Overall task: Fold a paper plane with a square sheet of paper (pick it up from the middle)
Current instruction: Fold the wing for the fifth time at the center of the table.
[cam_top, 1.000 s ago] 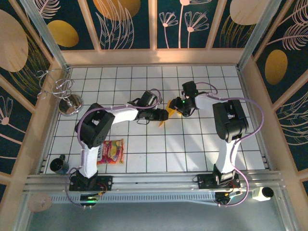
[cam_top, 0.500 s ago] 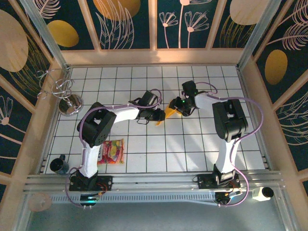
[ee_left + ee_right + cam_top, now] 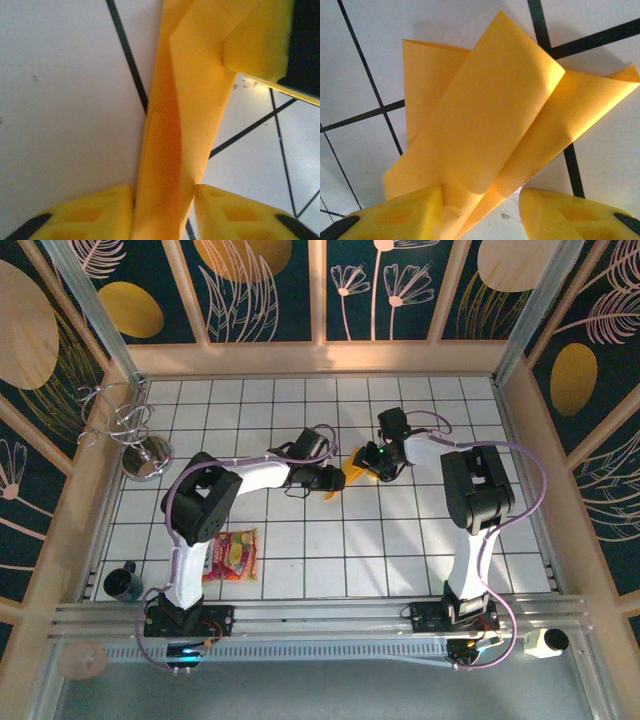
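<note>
Square sheet of paper [image 3: 190, 100]: thin, plain orange-yellow, already folded to a narrow creased strip with loose flaps. It lies mid-way across the white tiled table [image 3: 300, 550], between the two arm tips.

Risks, my judgement:
- Near end sits across the left gripper [image 3: 164, 215]. More squeeze would buckle the crease, and a pull from either arm could tear or skew it.
- Far end: the flaps splay, so the fold may reopen.

Left gripper: partly closed, both yellow fingers touching the strip's edges, holding it.

Right gripper [image 3: 480, 220]: jaws parted. The paper leans on one finger and is clear of the other.
</note>
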Available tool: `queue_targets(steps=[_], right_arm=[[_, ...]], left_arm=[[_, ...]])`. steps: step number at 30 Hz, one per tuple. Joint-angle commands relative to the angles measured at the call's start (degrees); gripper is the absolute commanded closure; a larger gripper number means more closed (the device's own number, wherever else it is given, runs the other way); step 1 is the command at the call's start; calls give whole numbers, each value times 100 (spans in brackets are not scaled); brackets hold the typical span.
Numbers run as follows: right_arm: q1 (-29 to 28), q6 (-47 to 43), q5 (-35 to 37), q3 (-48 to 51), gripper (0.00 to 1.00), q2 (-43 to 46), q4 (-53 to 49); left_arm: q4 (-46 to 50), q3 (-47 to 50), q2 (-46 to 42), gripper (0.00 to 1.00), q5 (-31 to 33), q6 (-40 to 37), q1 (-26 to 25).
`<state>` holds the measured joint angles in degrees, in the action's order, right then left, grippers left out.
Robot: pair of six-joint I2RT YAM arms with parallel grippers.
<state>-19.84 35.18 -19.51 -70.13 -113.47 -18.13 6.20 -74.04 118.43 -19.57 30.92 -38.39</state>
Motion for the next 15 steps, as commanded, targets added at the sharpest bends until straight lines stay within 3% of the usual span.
queue_targets(steps=[1,6,15], right_arm=[[-172,139,511,229,53,-831,166],[-117,406,399,254,53,-886,224],[-20,629,176,298,53,-844,307]], left_arm=[[138,59,-99,54,-25,-164,-63],[118,258,-324,48,139,-519,-60],[154,311,-324,47,355,-1144,-85]])
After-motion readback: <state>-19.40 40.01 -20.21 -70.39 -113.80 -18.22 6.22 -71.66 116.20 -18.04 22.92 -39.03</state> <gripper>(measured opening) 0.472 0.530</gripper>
